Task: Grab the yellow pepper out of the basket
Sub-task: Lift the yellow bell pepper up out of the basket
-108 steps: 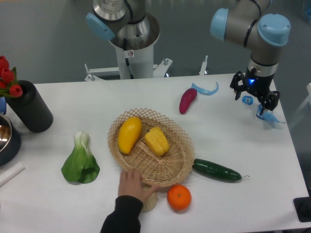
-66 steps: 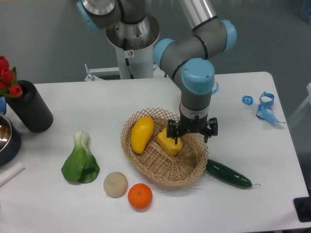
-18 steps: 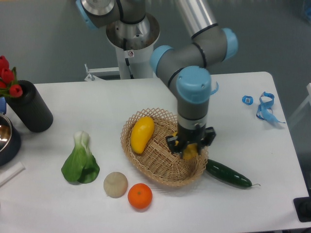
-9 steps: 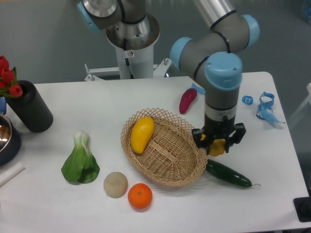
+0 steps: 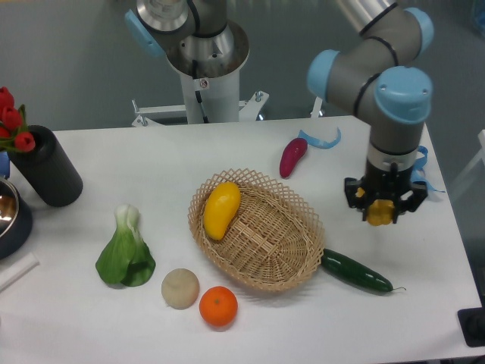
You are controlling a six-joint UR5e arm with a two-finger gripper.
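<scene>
White tabletop (image 5: 227, 152) lies under everything. Gripper (image 5: 381, 213), fingers clamped on the yellow pepper (image 5: 380, 213), hangs above bare table right of the basket (image 5: 303, 262), well clear of its rim; pepper directly between the fingers.

Grey arm (image 5: 356, 72) w/ blue caps, blk tool (image 5: 382, 209)

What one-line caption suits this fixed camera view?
UR5e gripper holds the yellow pepper right of the wicker basket, where a mango lies.

The arm reaches down, claw (image 5: 381, 211) pointing at the tabletop, fingers clamped.
</scene>
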